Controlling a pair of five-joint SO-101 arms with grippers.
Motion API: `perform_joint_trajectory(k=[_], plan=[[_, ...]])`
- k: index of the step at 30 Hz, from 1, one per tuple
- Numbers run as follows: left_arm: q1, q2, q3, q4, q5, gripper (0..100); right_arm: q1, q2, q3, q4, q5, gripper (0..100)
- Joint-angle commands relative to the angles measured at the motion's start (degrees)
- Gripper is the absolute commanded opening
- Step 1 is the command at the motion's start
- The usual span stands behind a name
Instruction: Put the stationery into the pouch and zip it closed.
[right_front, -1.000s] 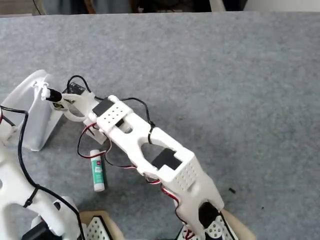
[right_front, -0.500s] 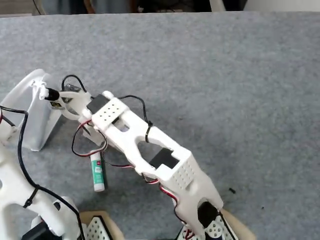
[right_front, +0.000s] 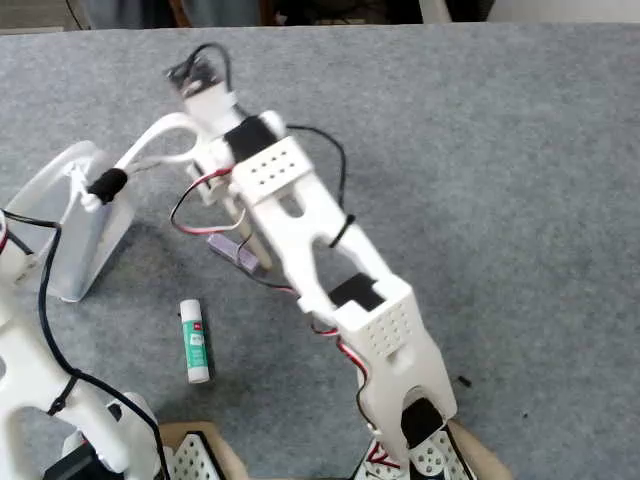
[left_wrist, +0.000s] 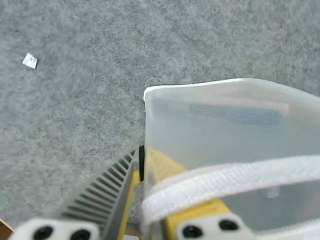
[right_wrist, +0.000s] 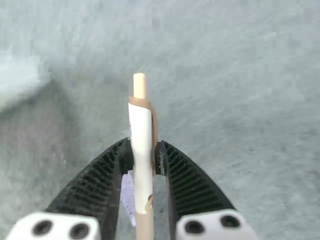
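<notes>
The table covering is plain grey felt. The pouch is frosted translucent white with a white woven zip band, and a blue shape shows through its wall. The pen has a white barrel with a tan clip and button. The glue stick is white with a green label and a small red mark. The right gripper has 2 black ribbed fingers. The left gripper pairs 1 grey ribbed finger with 1 yellow one. The right arm and the left arm are white with black motors.
</notes>
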Motion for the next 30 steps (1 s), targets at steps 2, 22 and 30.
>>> perform_joint_trajectory(k=[2,22,30], plan=[[1.98,3.08,0.84,1.23,-2.81,3,4.04,-0.4,-7.43,0.35,-3.16,1.2],[12.97,2.99,-4.7,1.32,-2.73,3,20.31,-0.4,-15.43,2.81,-4.4,1.2],[22.02,-1.67,-9.36,1.32,0.62,3,26.37,-0.22,-24.4,6.51,-4.22,1.2]])
